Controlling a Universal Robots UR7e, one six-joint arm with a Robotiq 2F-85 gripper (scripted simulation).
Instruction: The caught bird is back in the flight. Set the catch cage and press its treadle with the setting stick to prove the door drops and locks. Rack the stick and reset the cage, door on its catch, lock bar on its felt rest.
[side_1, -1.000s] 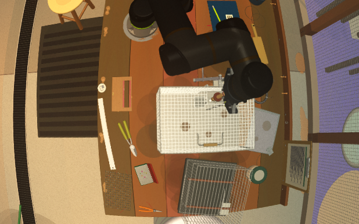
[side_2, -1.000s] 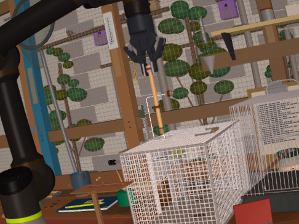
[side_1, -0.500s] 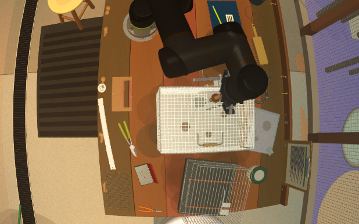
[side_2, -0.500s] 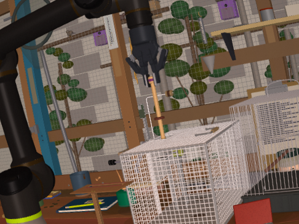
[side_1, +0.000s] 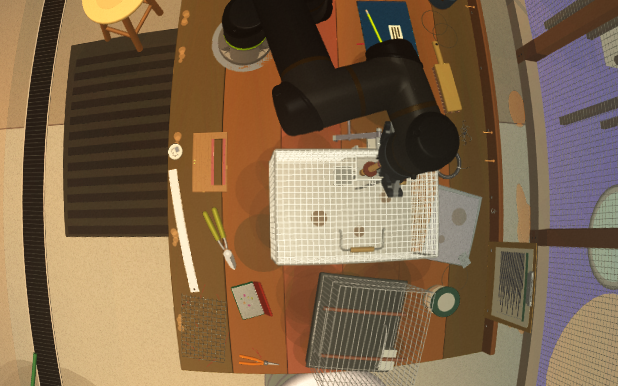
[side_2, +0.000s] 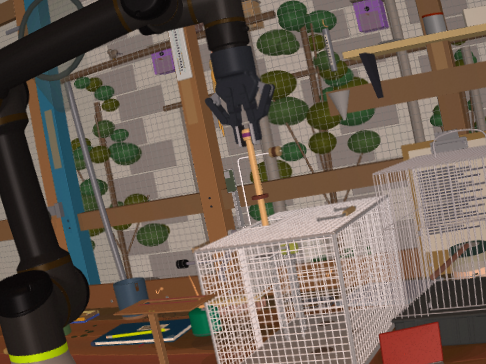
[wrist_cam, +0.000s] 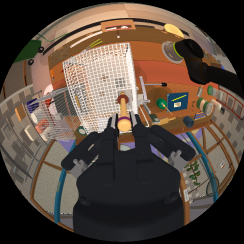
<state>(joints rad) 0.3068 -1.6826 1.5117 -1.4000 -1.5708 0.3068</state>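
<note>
The lower end of the setting stick (side_2: 256, 182) is hidden where it passes down through the mesh roof of the white wire catch cage (side_2: 310, 280), near the cage's back corner. The stick stands upright, tan with a dark collar partway down and a purple band near its top, and my gripper (side_2: 245, 134) is closed around its top end above the cage. From the wrist camera the stick (wrist_cam: 123, 110) points straight down at the roof of the cage (wrist_cam: 100, 85). On the roof lies a carrying handle (side_1: 361, 241). The treadle and the door are not clear through the mesh.
Behind the bench stands an aviary wall of mesh and timber posts (side_2: 200, 150). A second barred cage (side_1: 365, 325) sits beside the catch cage, with a tape roll (side_1: 444, 301). Shears (side_1: 218, 237), a ruler (side_1: 182, 230), a wooden frame (side_1: 210, 161) and a blue mat (side_1: 386, 27) lie around.
</note>
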